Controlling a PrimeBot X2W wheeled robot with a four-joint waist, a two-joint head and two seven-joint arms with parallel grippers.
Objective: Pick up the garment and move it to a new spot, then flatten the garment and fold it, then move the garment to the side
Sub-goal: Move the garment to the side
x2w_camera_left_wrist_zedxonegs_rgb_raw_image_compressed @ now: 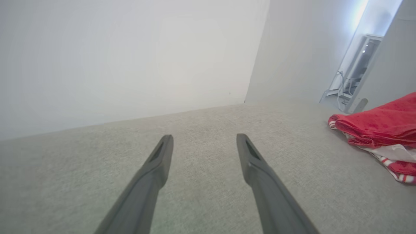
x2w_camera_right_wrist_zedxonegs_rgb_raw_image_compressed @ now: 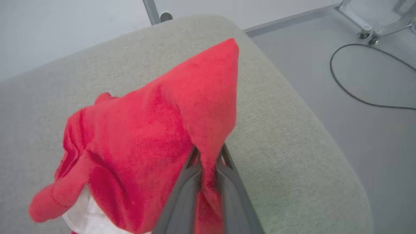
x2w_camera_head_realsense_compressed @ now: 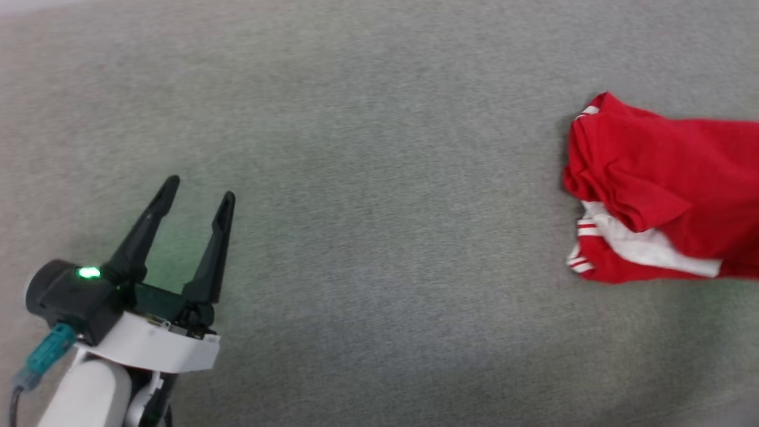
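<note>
Grey cloth-covered counter (x2w_camera_head_realsense_compressed: 379,118). Folded at its right side: red garment (x2w_camera_head_realsense_compressed: 658,184), partly white underneath. Right tool (x2w_camera_right_wrist_zedxonegs_rgb_raw_image_compressed: 209,152) clamped on a red fold; left tool (x2w_camera_head_realsense_compressed: 200,187) spread wide, near left, well apart from the garment.

Soft matt knitted cloth is seen in the shirt (x2w_camera_right_wrist_zedxonegs_rgb_raw_image_compressed: 146,136), coarse woven fabric on the table (x2w_camera_head_realsense_compressed: 379,178), and smooth dark plastic in the fingers (x2w_camera_head_realsense_compressed: 142,231) of the left gripper (x2w_camera_head_realsense_compressed: 200,187).

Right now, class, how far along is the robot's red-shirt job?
Done: right gripper is shut on the folded red, white-striped T-shirt. In hand: a pinched fold is raised above the grey fabric surface. Still to do: setting aside; left gripper stands open, apart.
</note>
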